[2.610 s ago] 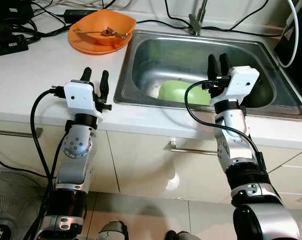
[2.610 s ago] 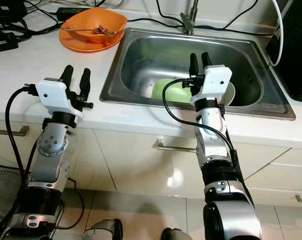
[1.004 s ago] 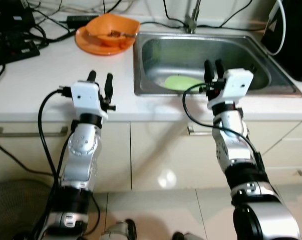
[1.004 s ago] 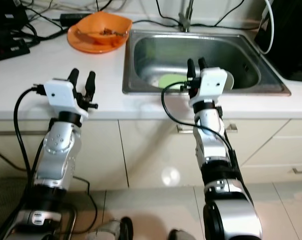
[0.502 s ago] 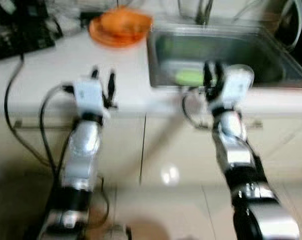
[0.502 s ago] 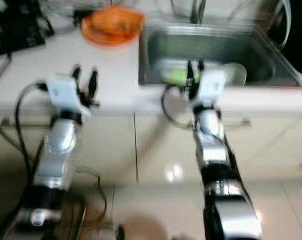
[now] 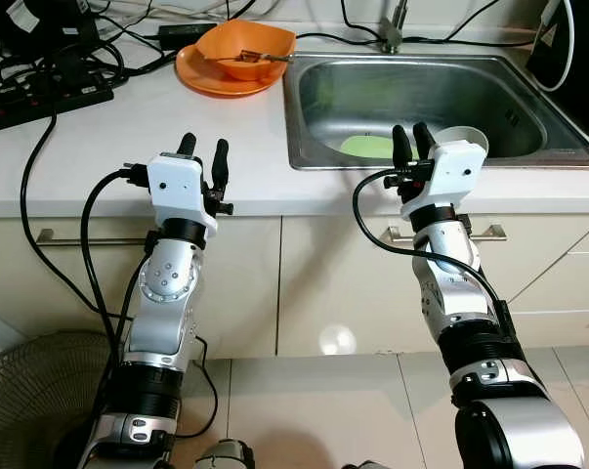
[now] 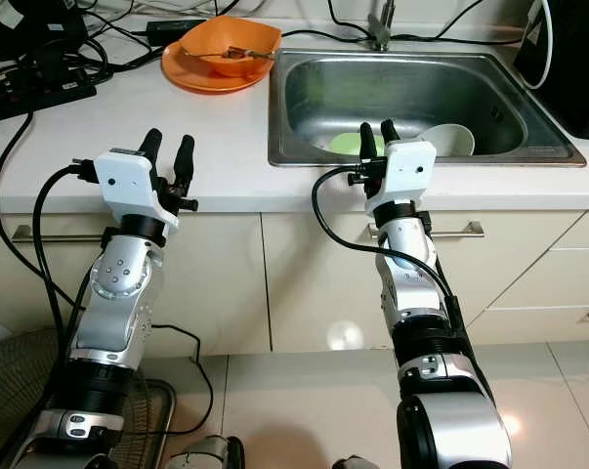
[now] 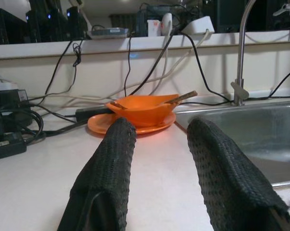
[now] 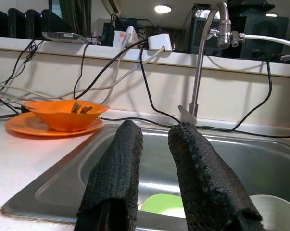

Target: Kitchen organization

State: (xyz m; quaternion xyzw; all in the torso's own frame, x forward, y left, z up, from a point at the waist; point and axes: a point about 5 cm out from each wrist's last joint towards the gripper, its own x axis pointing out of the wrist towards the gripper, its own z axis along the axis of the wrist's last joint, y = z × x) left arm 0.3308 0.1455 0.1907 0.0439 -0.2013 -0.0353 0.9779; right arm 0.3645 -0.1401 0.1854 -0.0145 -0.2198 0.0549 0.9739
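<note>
Both grippers, left (image 7: 203,153) and right (image 7: 405,140), hung open and empty before the sink (image 7: 528,73), likely lining up for its dishes.

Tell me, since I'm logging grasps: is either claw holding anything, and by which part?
Nothing is held. The left claw and right claw are both open and empty, raised at the counter's front edge.

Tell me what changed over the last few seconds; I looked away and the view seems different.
The robot stepped back from the counter: the right gripper, earlier held over the steel sink, now hovers before its front edge. Nothing was taken hold of or let go. The left gripper stays open and empty; the orange bowl, green plate and white bowl stayed put.
</note>
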